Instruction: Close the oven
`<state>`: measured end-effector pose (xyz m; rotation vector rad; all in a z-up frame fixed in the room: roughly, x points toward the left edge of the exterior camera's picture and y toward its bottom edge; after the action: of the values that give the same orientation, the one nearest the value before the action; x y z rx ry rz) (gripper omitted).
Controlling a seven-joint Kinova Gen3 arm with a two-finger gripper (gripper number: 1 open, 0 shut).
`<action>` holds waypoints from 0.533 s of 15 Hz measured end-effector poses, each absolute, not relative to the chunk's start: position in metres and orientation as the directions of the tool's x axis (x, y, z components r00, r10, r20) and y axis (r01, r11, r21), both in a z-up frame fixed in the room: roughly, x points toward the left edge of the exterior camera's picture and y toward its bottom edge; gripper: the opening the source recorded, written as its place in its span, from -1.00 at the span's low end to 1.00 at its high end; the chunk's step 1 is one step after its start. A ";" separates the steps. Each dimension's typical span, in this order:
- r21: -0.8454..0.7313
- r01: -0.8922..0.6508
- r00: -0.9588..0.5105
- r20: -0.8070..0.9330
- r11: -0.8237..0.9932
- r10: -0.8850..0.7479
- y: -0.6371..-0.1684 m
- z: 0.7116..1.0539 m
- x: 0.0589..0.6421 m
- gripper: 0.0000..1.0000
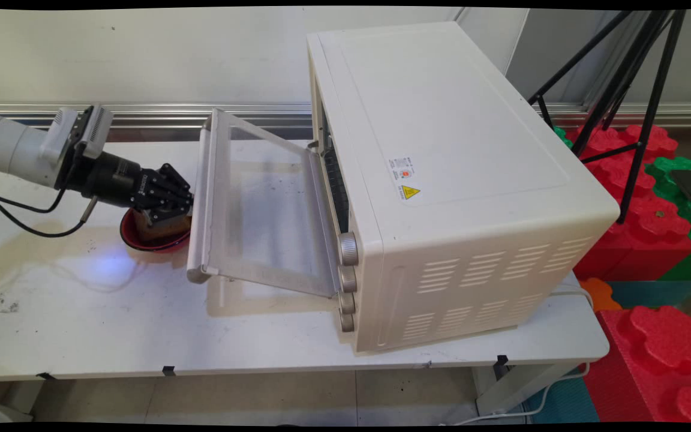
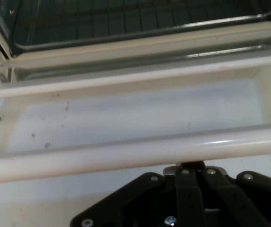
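Claw (image 1: pixel 171 207) low over a red bowl (image 1: pixel 152 240) on the white surface (image 1: pixel 111 312), just left of the oven door handle (image 1: pixel 200 204); its fingers are together (hand view shows them below the handle bar (image 2: pixel 126 153)). Something brownish sits in the bowl under the claw. Beyond: door (image 1: pixel 267 210) hangs partly open, white toaster oven (image 1: pixel 441 180) behind, wire rack (image 2: pixel 126 19) inside.

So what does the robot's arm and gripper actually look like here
The arm is a white rounded tube with a pale boxy module on its wrist. A black cylinder joins it to the black gripper, built of bolted linkage plates. Thin black cables hang below.
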<state>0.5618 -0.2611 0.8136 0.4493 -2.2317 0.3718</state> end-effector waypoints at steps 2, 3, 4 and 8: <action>-0.121 -0.434 -0.600 0.778 0.893 -0.186 -0.263 0.821 0.557 -1.00; -0.124 -0.432 -0.596 0.782 0.893 -0.180 -0.264 0.824 0.554 -1.00; -0.126 -0.432 -0.594 0.785 0.893 -0.177 -0.265 0.826 0.552 -1.00; -0.146 -0.426 -0.579 0.802 0.893 -0.145 -0.274 0.842 0.538 -1.00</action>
<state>0.5377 -0.2740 0.8419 0.4085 -2.1800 0.4087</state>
